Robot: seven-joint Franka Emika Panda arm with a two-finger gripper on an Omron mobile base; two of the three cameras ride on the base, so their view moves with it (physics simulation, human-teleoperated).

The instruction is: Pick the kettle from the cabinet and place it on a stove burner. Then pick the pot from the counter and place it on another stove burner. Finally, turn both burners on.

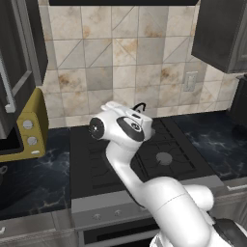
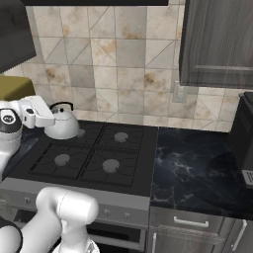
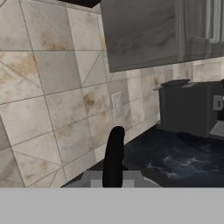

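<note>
The hand (image 2: 49, 118) grips the kettle (image 2: 62, 126) by its arched handle — held in the air above the stove; grip not released.

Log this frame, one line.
phase: placing kettle | pincer: shut on kettle handle | kettle: in the air above stove | pot: not yet moved

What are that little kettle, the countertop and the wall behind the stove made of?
The kettle looks like pale polished metal, with a smooth silvery sheen; its thin arched handle is black, perhaps plastic. The countertop resembles polished black marble with white veins, though it might be imitation. The wall seems to be matte beige stone or ceramic tile, judging by grout lines and rusty mottling.
</note>
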